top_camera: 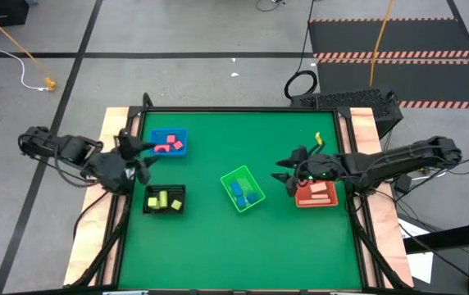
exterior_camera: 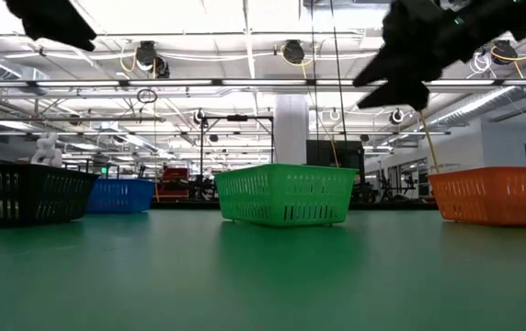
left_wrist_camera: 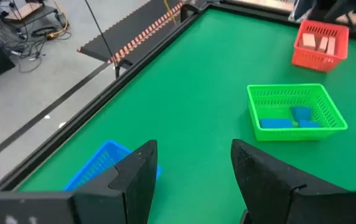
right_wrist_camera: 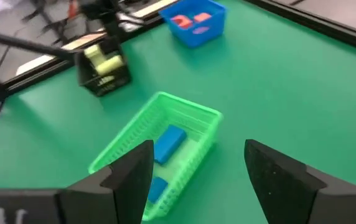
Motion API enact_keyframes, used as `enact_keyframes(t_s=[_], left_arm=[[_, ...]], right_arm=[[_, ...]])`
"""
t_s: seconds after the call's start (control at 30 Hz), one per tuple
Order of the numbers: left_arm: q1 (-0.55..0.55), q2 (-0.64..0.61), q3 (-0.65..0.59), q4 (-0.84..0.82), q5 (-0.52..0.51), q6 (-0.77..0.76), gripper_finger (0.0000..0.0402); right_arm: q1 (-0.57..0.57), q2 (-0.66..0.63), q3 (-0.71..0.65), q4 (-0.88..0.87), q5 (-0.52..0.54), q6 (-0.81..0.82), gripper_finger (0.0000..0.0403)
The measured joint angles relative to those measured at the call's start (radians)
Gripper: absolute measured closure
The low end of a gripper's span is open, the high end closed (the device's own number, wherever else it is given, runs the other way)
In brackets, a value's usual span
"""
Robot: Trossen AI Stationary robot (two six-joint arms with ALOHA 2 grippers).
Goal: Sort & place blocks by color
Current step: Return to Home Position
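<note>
All the blocks lie inside bins. Pink blocks [top_camera: 169,147] sit in the blue bin [top_camera: 168,133], yellow blocks [top_camera: 162,200] in the black bin [top_camera: 166,210], blue blocks [top_camera: 243,193] in the green bin [top_camera: 225,181], tan blocks [top_camera: 319,193] in the red bin [top_camera: 316,202]. My left gripper [top_camera: 146,158] hovers open at the table's left edge, between the blue and black bins. My right gripper [top_camera: 284,175] hovers open above the table, between the green and red bins. Both hold nothing.
The four bins stand in a loose row across the green table [top_camera: 243,246]. Bare green surface lies near and far of them. Wooden side rails [top_camera: 378,221] and black frame bars border the table. A small yellow-green thing [top_camera: 318,137] sits by the right arm.
</note>
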Motion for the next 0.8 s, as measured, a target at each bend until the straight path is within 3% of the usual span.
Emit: enact_keyframes(t_s=[0.17,0.27,0.5,0.8], left_arm=[[0.000,-0.129,-0.103,0.011,0.000,-0.072,0.0195],[0.000,-0.194,-0.192,0.097,-0.003,-0.089,0.0195],[0.000,-0.289,-0.442,0.536,-0.007,0.091,0.0195],[0.000,-0.291,-0.702,1.074,0.035,0.350,0.0195]], right_arm=[[0.022,-0.076,-0.131,0.141,0.030,0.032,0.0163],[0.036,-0.110,-0.178,0.202,0.029,0.023,0.0163],[0.039,-0.164,-0.247,0.243,0.032,0.002,0.0163],[0.039,-0.176,-0.354,0.405,0.033,-0.013,0.0163]])
